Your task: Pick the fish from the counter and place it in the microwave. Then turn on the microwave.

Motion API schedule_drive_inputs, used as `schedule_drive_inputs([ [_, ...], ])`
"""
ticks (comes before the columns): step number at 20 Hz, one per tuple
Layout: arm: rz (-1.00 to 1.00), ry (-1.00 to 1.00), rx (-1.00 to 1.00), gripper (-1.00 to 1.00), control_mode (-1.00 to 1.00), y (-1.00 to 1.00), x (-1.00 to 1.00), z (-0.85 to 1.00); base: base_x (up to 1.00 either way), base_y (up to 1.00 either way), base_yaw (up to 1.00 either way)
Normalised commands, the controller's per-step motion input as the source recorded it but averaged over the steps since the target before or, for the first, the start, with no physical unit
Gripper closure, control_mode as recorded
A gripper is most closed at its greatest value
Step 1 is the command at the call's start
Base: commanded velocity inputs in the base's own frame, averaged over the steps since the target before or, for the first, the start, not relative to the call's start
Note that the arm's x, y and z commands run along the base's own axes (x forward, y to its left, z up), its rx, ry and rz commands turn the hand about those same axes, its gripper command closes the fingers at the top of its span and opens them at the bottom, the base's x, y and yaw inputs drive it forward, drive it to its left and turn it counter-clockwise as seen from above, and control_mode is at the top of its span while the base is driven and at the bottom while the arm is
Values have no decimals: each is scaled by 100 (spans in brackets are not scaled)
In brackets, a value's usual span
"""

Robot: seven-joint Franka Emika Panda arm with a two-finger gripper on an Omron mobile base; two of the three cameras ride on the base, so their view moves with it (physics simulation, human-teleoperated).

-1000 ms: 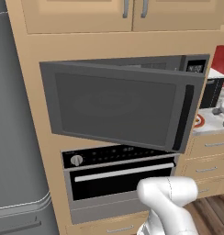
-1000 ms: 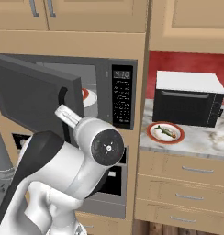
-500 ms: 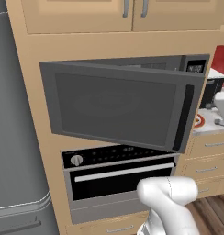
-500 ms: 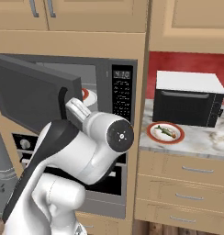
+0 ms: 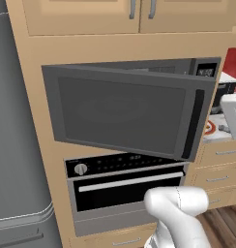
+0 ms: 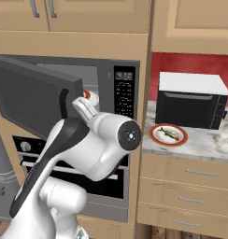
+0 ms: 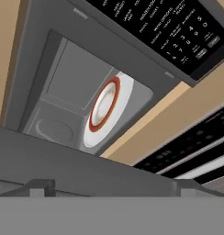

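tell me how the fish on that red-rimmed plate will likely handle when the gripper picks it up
The fish looks tiny and slender, so it is probably light, and the jaws would need to close far. It lies flat on the plate, so it may skid across the smooth surface if nudged. Whether it is stiff or floppy, the pictures cannot tell.

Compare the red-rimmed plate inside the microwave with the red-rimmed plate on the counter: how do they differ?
The plate in the microwave is bare; the plate on the counter carries the fish. The first sits enclosed in the microwave cavity, the second in the open before a black toaster oven. Both are round, white and red-rimmed.
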Motion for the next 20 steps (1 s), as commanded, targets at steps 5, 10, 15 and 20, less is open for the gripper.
schedule_drive_inputs([
  [5,0,0,0,-100,-100,19,23,-7,0,0,0],
  [10,0,0,4,-100,-100,13,15,-2,0,0,0],
  [15,0,0,5,-100,-100,13,1,-1,0,0,0],
  [20,0,0,3,-100,-100,34,-6,-3,0,0,0],
])
